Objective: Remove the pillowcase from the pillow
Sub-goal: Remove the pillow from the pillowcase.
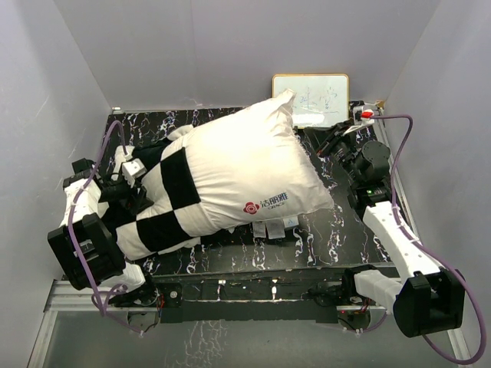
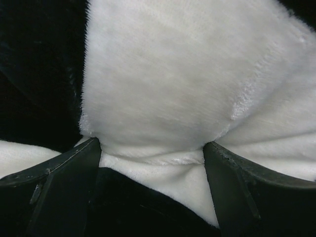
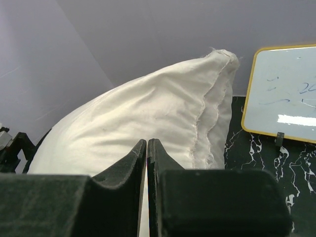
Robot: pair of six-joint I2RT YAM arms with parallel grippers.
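The job looks a good way along, I'd say more than half. The pillow (image 1: 245, 165) lies slantwise across the black marbled counter (image 1: 337, 230), its bare end pointing at the far right corner, where a small whiteboard (image 1: 310, 98) leans. Most of it is already uncovered, red logo and sewn tags showing toward the near edge. The checkered pillowcase (image 1: 165, 207) is bunched over only the end nearest the left edge. There the left pincer (image 2: 152, 150) is closing on a fold of the plush cover. The right pincer (image 3: 146, 143), by the pillow's bare end near the right edge, has its jaws pressed together. I can't tell whether it pinches any of the pillow. What's left is drawing the cover off that last end.
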